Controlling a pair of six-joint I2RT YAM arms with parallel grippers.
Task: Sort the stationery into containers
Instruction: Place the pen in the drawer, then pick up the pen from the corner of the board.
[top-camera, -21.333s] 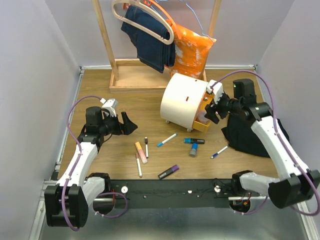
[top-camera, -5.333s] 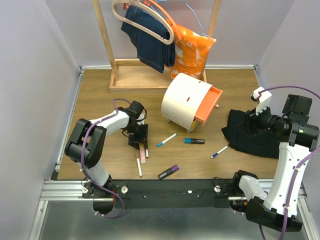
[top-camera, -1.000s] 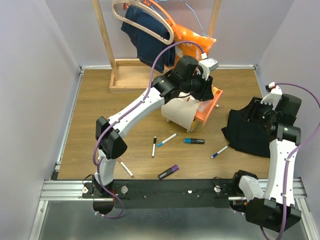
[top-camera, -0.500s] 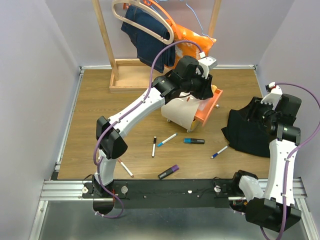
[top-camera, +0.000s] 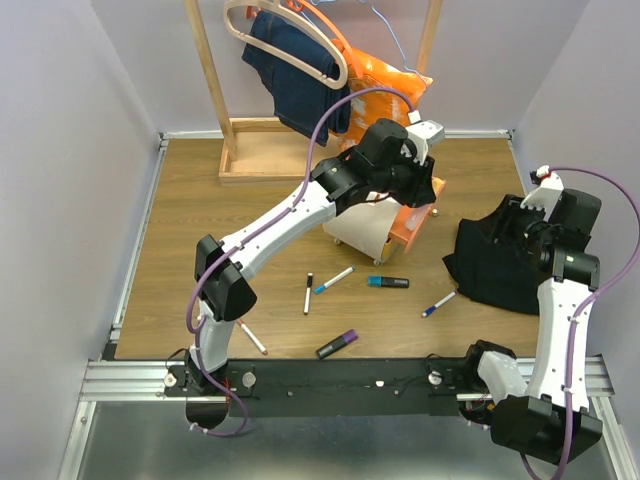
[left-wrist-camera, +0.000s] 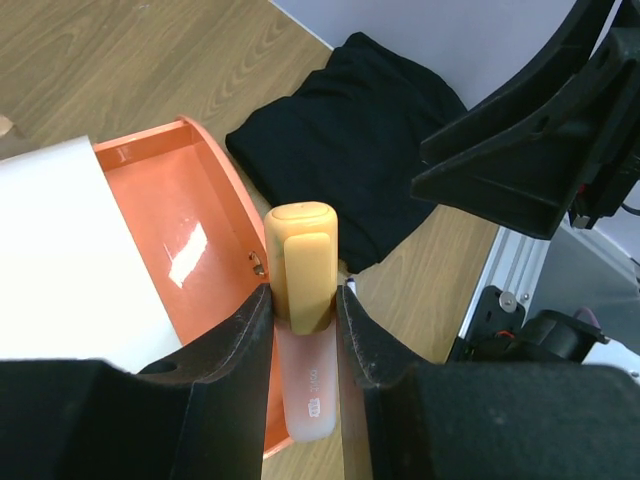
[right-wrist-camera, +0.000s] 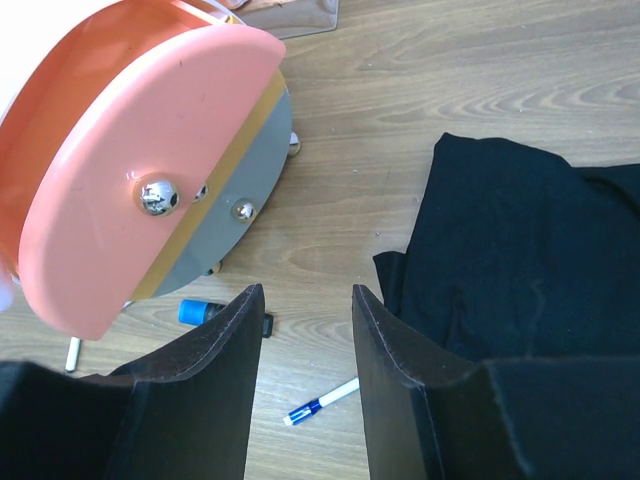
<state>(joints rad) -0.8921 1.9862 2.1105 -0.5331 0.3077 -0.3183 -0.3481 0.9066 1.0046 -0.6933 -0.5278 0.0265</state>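
Left wrist view puts the marker (left-wrist-camera: 300, 250) dead centre: yellow cap up, pale pink body hanging down, clamped between the pads of my left gripper (left-wrist-camera: 302, 295). It hangs at the front lip of the open orange drawer (left-wrist-camera: 180, 230), which sticks out of the white cabinet (left-wrist-camera: 60, 260). The marker's lower end seems to sit over the tray, inside the lip.

I judge the step in hand to be the drop-off of this one marker. Next the jaws should part so it lands inside and not on the table (top-camera: 200, 200).

Several pens (top-camera: 333, 279) lie in front of the cabinet, unsorted. My right gripper (right-wrist-camera: 305, 300) stands parted with nothing between its fingers, off by the edge of the black cloth (right-wrist-camera: 520, 270).

From above, my left arm (top-camera: 290, 215) covers only the back part of the drawer. The tray's back runs under the cabinet, so I cannot tell whether anything lies there.
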